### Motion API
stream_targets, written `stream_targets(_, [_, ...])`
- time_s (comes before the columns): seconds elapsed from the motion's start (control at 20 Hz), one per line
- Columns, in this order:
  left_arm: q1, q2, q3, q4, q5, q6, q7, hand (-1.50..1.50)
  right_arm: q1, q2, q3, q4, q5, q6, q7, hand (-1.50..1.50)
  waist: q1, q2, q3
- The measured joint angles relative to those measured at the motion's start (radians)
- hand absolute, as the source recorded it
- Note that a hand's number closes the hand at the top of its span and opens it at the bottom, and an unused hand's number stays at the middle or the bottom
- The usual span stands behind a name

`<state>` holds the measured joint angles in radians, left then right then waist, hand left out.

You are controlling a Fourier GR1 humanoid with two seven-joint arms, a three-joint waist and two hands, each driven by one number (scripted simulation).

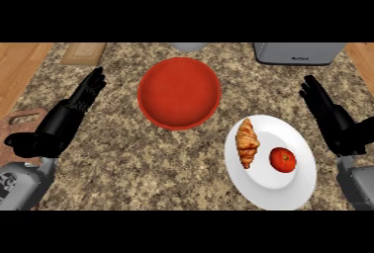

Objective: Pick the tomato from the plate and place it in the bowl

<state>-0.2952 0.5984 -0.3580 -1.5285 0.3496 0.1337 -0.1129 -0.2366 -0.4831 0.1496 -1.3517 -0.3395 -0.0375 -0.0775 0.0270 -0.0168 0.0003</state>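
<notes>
The round red tomato [283,159] sits on the white oval plate [292,188] beside a golden croissant [248,143], near the speckled stone counter [131,163] front edge. The empty red bowl [179,92] lies up-left, a bare gap between them. Right hand [332,118], fingers straight, flanks the plate; left hand [70,111], fingers extended, rests far left.

Left robot hand [64,116] open at left edge, fingers straight, pointing up. Right robot hand [332,118] open at right edge, fingers straight.
</notes>
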Motion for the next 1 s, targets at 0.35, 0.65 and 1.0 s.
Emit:
stream_targets(0.35, [0.048,-0.109,0.027,0.034,-0.022,0.124,0.048,0.0,0.08,0.038,0.135,-0.024,0.225,-0.164,0.076,1.5,-0.025,0.013,-0.009])
stream_targets(0.65, [0.107,-0.167,0.032,0.052,-0.009,0.189,0.064,0.0,0.195,0.184,0.074,-0.085,0.352,-0.555,-0.053,-1.5,-0.065,0.005,-0.002])
stream_targets(1.0, [0.102,-0.22,0.005,0.025,-0.045,0.235,0.113,0.0,0.394,0.299,0.162,-0.308,0.539,-0.82,-0.156,-1.5,-0.05,0.01,-0.001])
